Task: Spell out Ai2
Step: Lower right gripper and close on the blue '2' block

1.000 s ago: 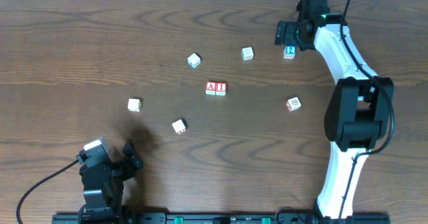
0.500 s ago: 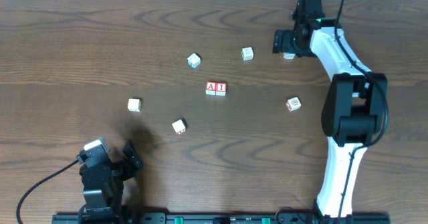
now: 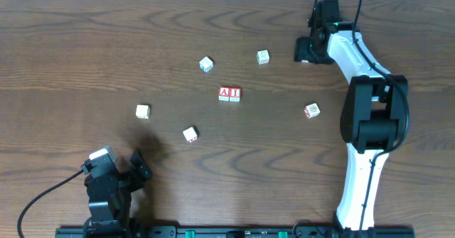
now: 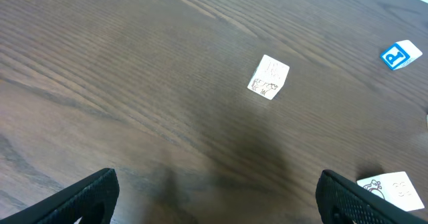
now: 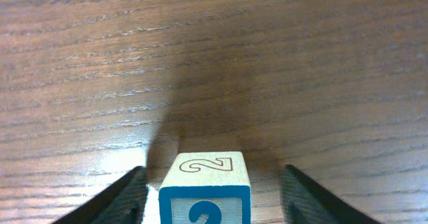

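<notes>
From overhead, the A cube (image 3: 225,93) and the I cube (image 3: 234,94) sit touching side by side near the middle of the wooden desk (image 3: 85,46), with A to the left of I in the picture. Loose cubes lie around them. A white cube with a teal mark (image 3: 206,65) is up and to the left. A pale cube (image 3: 263,57) is up and to the right, and a cube with a reddish mark (image 3: 311,110) is off to the right. Two more pale cubes (image 3: 143,111) (image 3: 190,134) lie to the lower left. The right hand (image 3: 307,51) reaches to the far right part of the desk, well apart from the A and I pair. The left hand (image 3: 141,165) rests at the near left corner, close to no cube.

The left wrist view shows both dark fingertips (image 4: 87,197) spread wide with nothing between them, so this hand is open. Ahead lies a faintly printed cube (image 4: 268,77), a blue-marked cube (image 4: 401,55) at the right edge, and another printed cube (image 4: 393,187) just above the right fingertip.

In the right wrist view the 2 cube (image 5: 204,184) stands on the desk midway between the two fingers (image 5: 114,200). It has a blue-bordered face and a "2" on top. Bare wood shows on each side of it, so the hand is open around the cube and does not grip it.
</notes>
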